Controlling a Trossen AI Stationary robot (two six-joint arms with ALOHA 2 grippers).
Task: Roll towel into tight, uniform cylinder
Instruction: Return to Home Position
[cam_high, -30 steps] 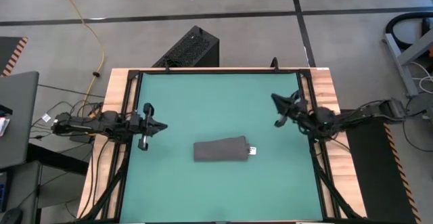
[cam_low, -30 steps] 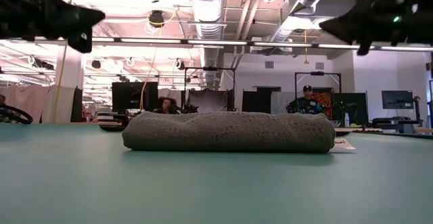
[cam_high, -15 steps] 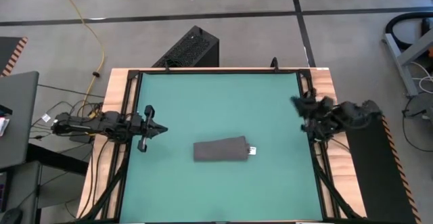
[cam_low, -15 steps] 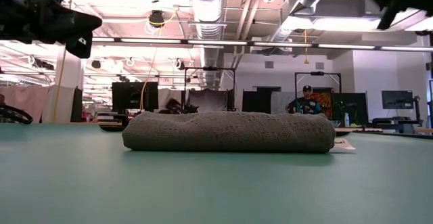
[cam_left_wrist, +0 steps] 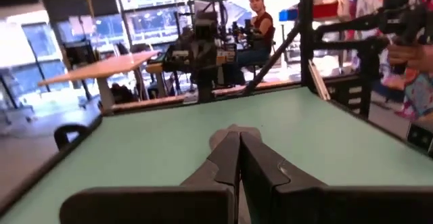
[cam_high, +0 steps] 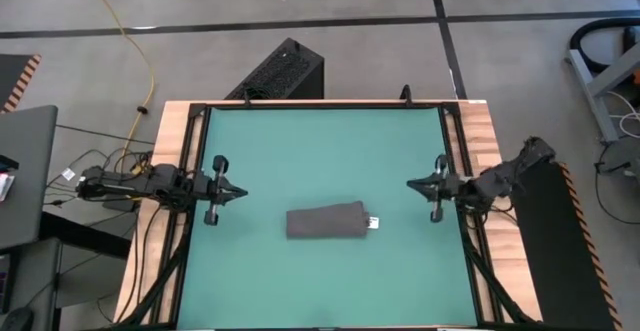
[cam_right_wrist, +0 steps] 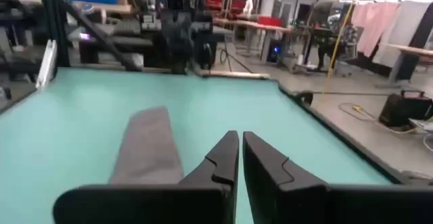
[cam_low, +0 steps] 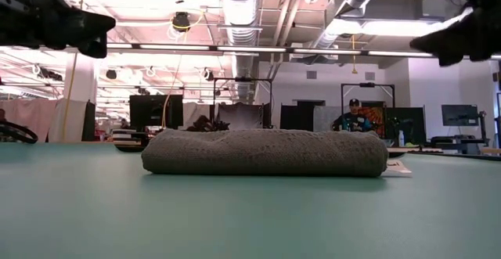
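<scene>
The dark grey towel (cam_high: pixel 326 221) lies rolled up in a short cylinder a little near of the middle of the green mat (cam_high: pixel 320 141), its long side resting on the mat. Its white tag (cam_high: pixel 373 223) sticks out at the right end. The low view shows the towel (cam_low: pixel 264 152) as an even, low roll. My left gripper (cam_high: pixel 240 190) hangs shut above the mat's left edge and points level toward the right. My right gripper (cam_high: pixel 411 184) hangs above the right edge, fingers together but for a thin slit, pointing left. Both are well clear of the towel (cam_right_wrist: pixel 149 146).
A black frame (cam_high: pixel 197 171) borders the mat on the wooden table. A black box (cam_high: pixel 285 71) stands on the floor beyond the far edge, and a yellow cable (cam_high: pixel 140 51) runs past it. People sit at desks in the room behind (cam_low: pixel 356 118).
My right gripper has pulled back toward the table's right edge, then swung toward the near edge. It now points level to the left instead of slanting toward the far edge. The towel has not moved.
</scene>
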